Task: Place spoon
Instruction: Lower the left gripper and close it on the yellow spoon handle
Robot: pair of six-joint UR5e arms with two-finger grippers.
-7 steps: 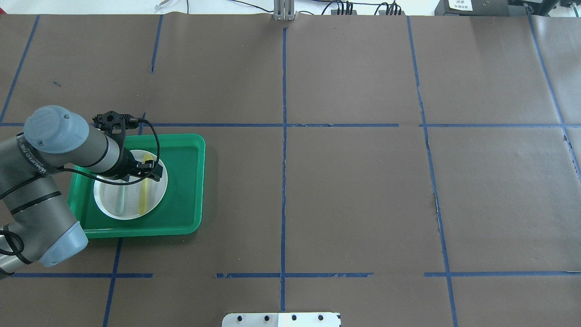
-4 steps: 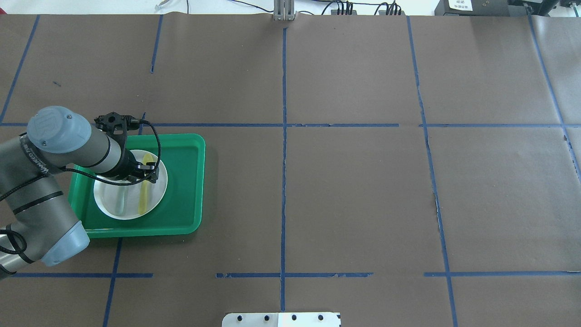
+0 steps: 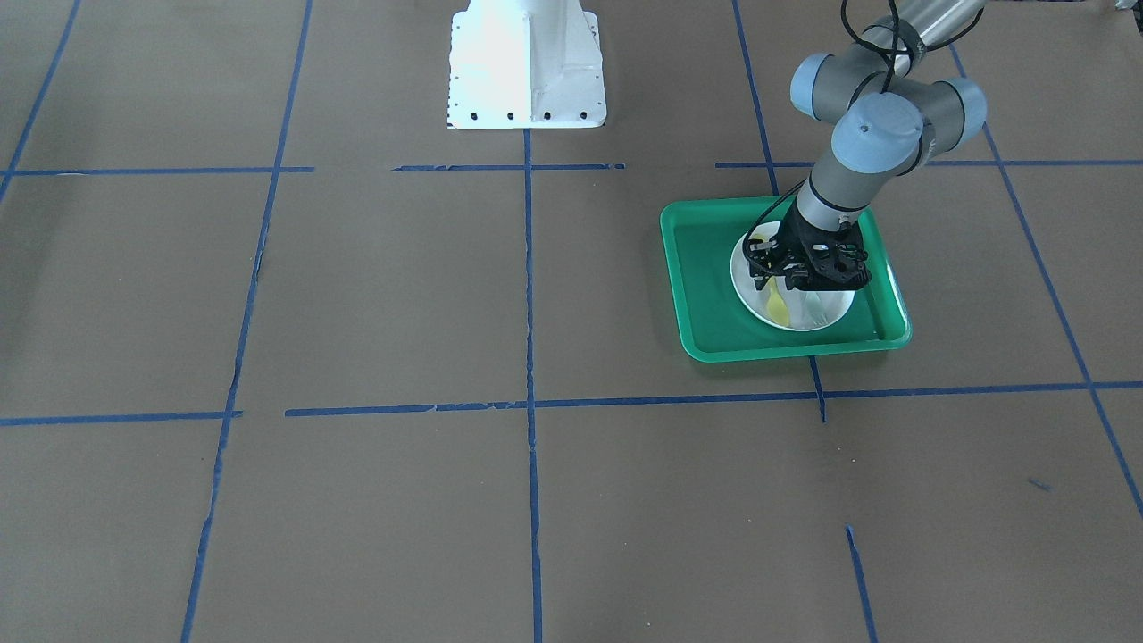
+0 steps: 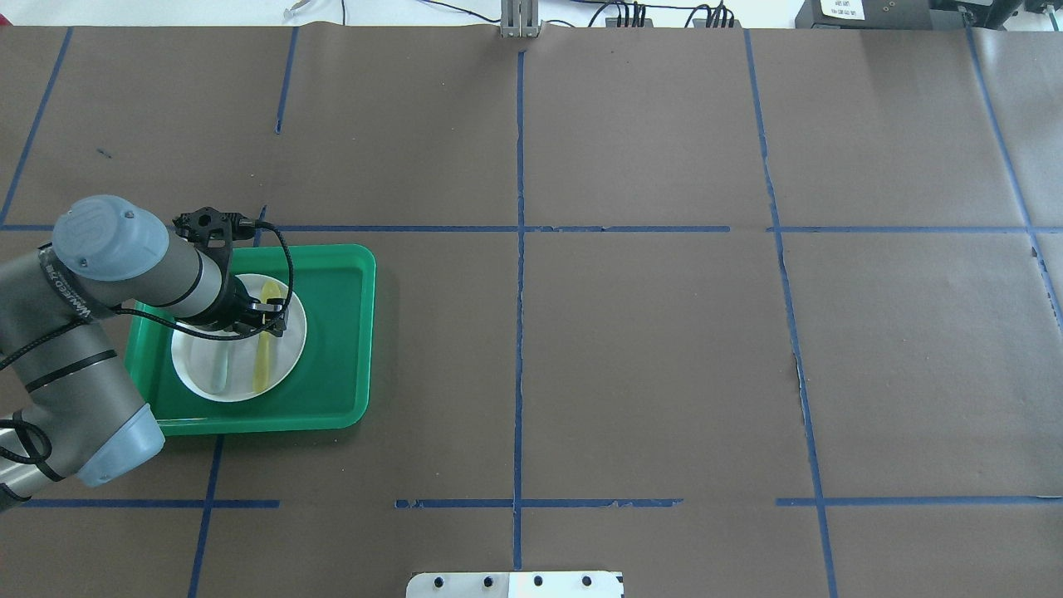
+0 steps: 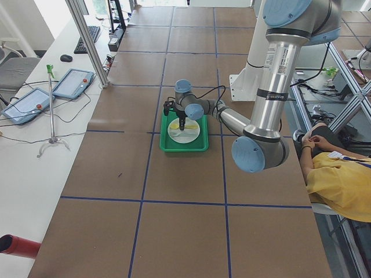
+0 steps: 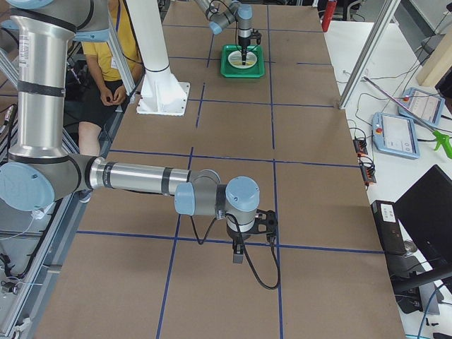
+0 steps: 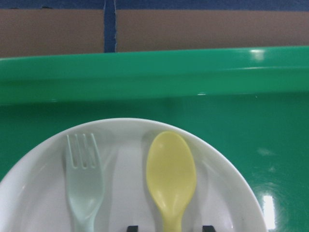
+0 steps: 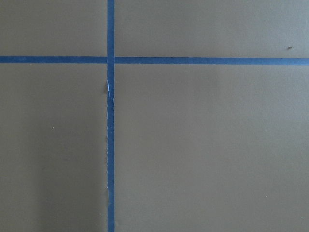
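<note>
The yellow spoon (image 4: 263, 357) lies on a white plate (image 4: 241, 378) inside a green tray (image 4: 340, 332), bowl toward the table's far side. A pale fork (image 4: 218, 365) lies beside it on the plate. My left gripper (image 4: 267, 320) is low over the plate, open, its fingertips on either side of the spoon's handle. The left wrist view shows the spoon (image 7: 171, 174), the fork (image 7: 84, 183) and both fingertips (image 7: 131, 227) apart from the handle. My right gripper (image 6: 238, 256) hangs over bare table far from the tray; I cannot tell its state.
The tray's raised rim (image 7: 193, 82) lies just beyond the plate. The robot's white base plate (image 3: 527, 62) stands at the robot's side of the table. A seated person (image 5: 342, 174) is beside that side. Blue tape lines cross the brown table cover.
My left gripper has come down over the spoon's handle. The spoon, fork and plate have not moved.
</note>
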